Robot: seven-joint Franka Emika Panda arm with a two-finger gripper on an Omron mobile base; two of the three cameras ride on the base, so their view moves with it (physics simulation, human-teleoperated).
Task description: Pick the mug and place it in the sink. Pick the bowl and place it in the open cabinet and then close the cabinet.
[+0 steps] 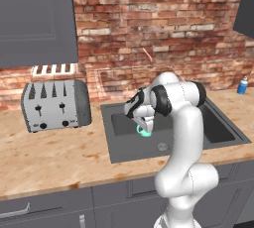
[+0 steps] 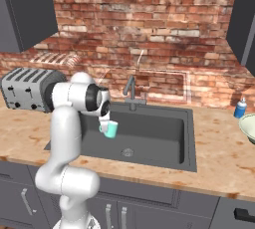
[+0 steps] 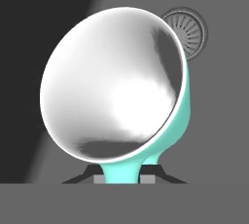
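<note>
The claw is clamped on the handle of the mug, which hangs upright above the floor of the sink, just left of the drain. The bowl sits on the surface to the right of the sink, near a blue bottle. A toaster stands left of the sink.

Base views flank arm from behind, sharing sink; hand view looks down, close over mug

The bowl is cut off by the right edge; the jaw tips show on both sides of the mug's handle.
</note>
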